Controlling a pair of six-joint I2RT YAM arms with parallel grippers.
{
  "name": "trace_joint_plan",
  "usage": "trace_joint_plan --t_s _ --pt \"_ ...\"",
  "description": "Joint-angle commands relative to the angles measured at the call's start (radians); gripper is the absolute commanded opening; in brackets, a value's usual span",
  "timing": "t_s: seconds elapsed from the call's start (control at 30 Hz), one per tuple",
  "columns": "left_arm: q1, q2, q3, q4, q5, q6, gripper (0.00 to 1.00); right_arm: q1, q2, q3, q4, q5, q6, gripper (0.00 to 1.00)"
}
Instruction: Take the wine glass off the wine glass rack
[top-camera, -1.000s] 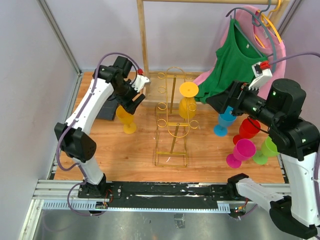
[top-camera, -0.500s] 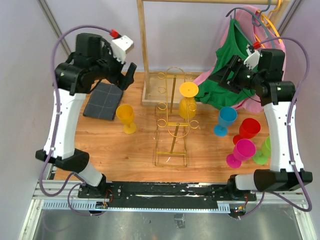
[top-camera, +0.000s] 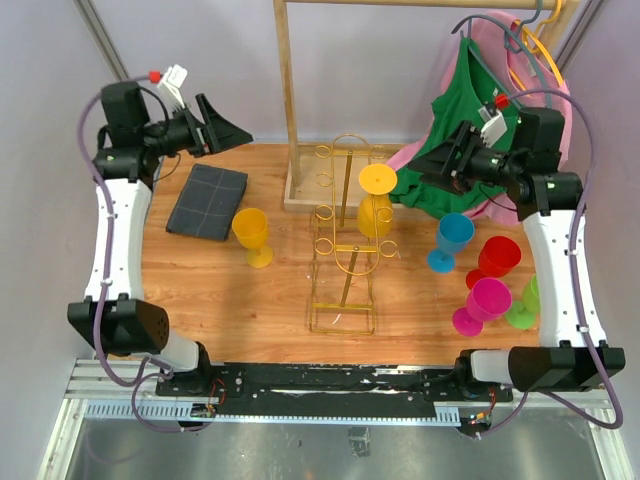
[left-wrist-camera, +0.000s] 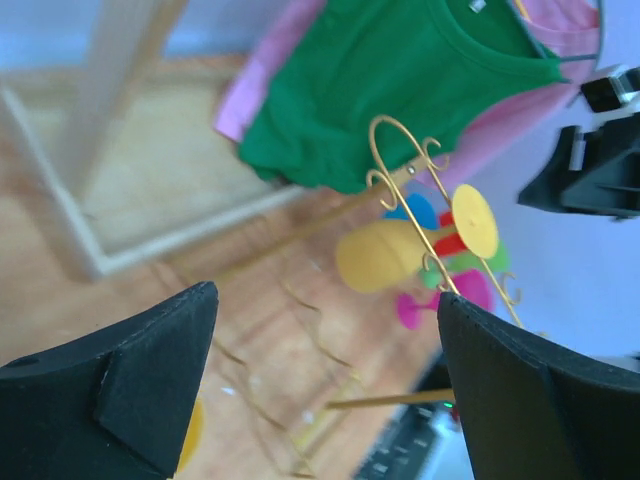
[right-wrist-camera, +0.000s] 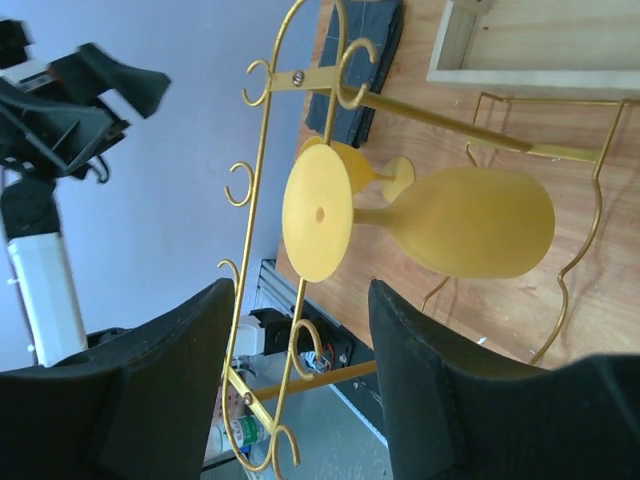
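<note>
The rack (top-camera: 345, 250) stands at the middle of the table (top-camera: 290, 290), a thin gold wire frame on a rectangular base. The wine glass (top-camera: 375, 205) – yellow, frosted – hangs upside down on the rack's right side, with its round foot uppermost at the hooks and its bowl below. It has not been taken off.

The left gripper (top-camera: 235, 135) is raised at the far left of the scene, above a dark folded cloth (top-camera: 207, 201). Its fingers are spread wide with nothing between them. In the left wrist view the gripper (left-wrist-camera: 325, 300) faces the glass (left-wrist-camera: 385, 255) and is well apart from it.

The right gripper (top-camera: 430, 165) is raised at the far right, in front of a green shirt (top-camera: 470, 110) that hangs from a wooden rail (top-camera: 288, 90). Its jaws are parted and empty. The right wrist view shows the gripper (right-wrist-camera: 300, 295) facing the foot and bowl of the glass (right-wrist-camera: 480, 222) without touching them.

Other items on the table:
- A second yellow glass (top-camera: 252, 235) stands upright left of the rack.
- Blue (top-camera: 450, 240), red (top-camera: 497, 258), magenta (top-camera: 482, 303) and green (top-camera: 530, 300) glasses stand in a group on the right.
</note>
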Motion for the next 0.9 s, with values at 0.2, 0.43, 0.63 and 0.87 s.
trace_joint_plan --t_s 0.2,0.43,0.63,0.87 --pt "0.009 -0.014 -0.341 0.813 0.348 -0.768 0.97 0.040 -0.037 -0.187 0.177 -0.047 0.096 0.53" --pt "0.009 -0.002 -0.343 0.829 0.361 -0.790 0.96 0.069 -0.011 -0.197 0.227 -0.033 0.119 0.46" --pt "0.009 -0.009 -0.348 0.801 0.365 -0.770 0.96 0.079 -0.006 -0.232 0.258 -0.032 0.129 0.42" --pt "0.009 -0.003 -0.348 0.795 0.367 -0.774 0.94 0.094 0.002 -0.254 0.307 -0.035 0.150 0.39"
